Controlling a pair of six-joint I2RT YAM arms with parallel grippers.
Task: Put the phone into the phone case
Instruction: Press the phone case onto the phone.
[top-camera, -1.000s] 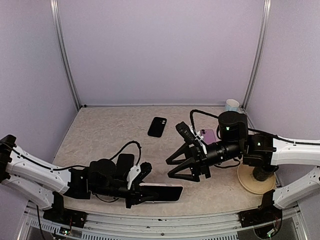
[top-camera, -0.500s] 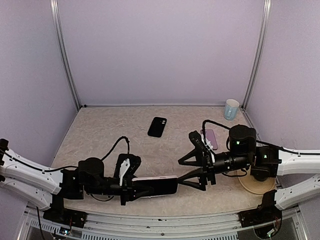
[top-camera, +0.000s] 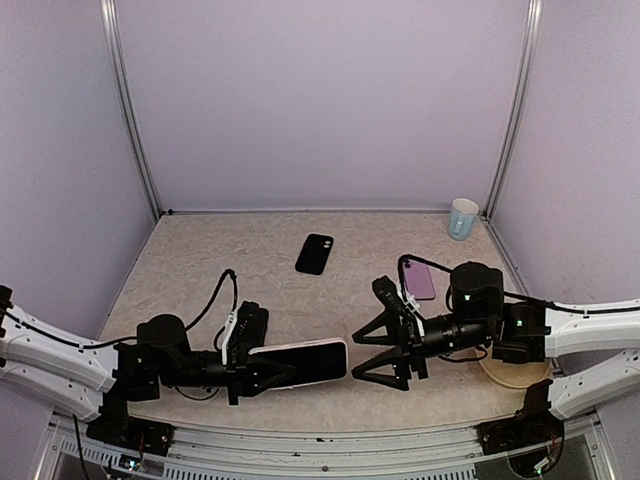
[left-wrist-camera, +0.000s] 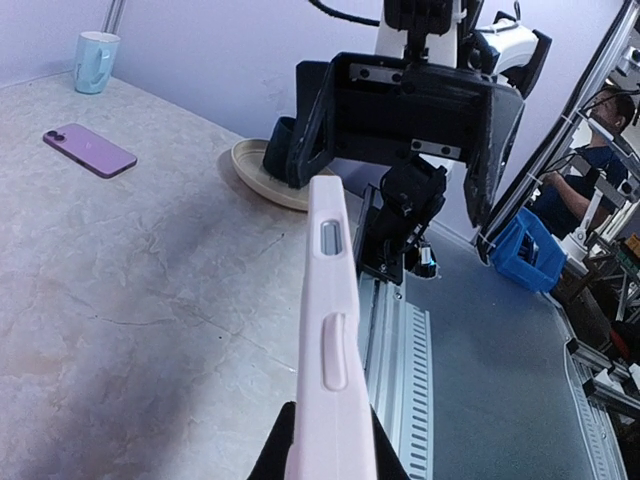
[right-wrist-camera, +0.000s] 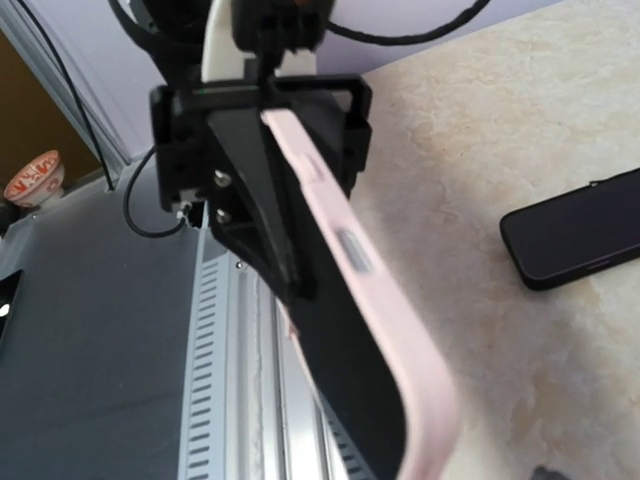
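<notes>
- Left tool (top-camera: 250, 366): clenched on one end of the pink phone case (top-camera: 305, 362), holding it edge-up above the near side of the desk (top-camera: 220, 270).
- Black phone (top-camera: 314, 253): flat on the desk, farther back, untouched.
- Right tool (top-camera: 358, 358): released, fingers spread wide, facing the case's free end, just short of it.
- Purple phone (top-camera: 419, 279): flat, behind the right tool.
- Mug (top-camera: 462, 218): far right corner.
- Dish (top-camera: 505, 372): under the right arm.
</notes>
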